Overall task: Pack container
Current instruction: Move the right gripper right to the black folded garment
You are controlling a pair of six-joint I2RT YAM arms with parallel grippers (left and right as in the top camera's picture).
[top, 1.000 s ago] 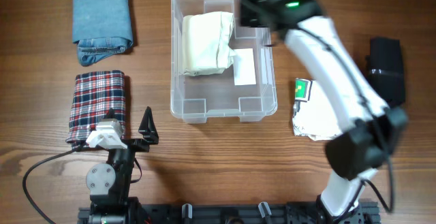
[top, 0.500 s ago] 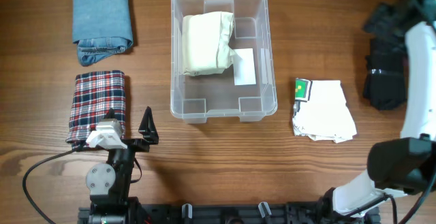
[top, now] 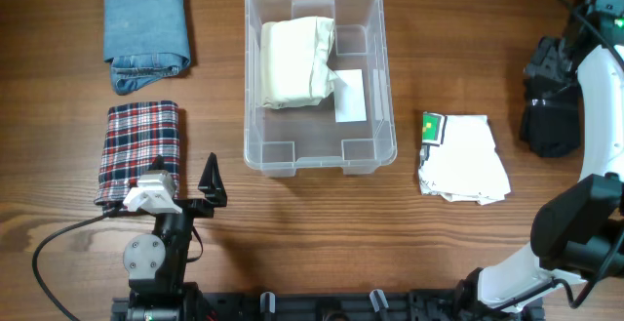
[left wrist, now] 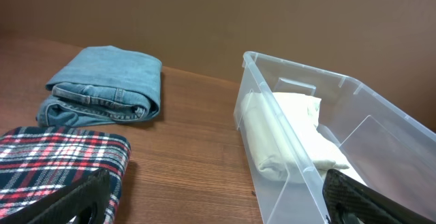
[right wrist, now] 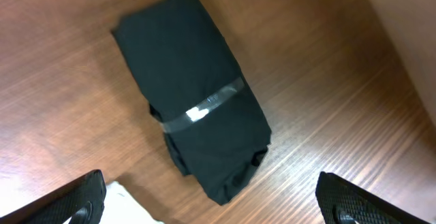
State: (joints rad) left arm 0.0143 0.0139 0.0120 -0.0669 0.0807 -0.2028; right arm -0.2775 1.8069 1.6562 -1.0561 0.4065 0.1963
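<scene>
Overhead: the container (top: 252,77) sits in the middle, toward 12 o'clock, with a cream cloth (top: 295,62) inside.
The right claw (right wrist: 211,200) hangs released over a black bundle (right wrist: 194,88) at 3 o'clock; the left claw (top: 181,186), released too, rests at 7 o'clock.

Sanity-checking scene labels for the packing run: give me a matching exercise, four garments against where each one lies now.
Things:
1. cream garment
2. denim garment
3. black garment
4. white garment

Places:
A. just right of the container
B. far right edge
C. inside the container
D. far left, back corner

Pairs: 1-C, 2-D, 3-B, 4-A
</scene>
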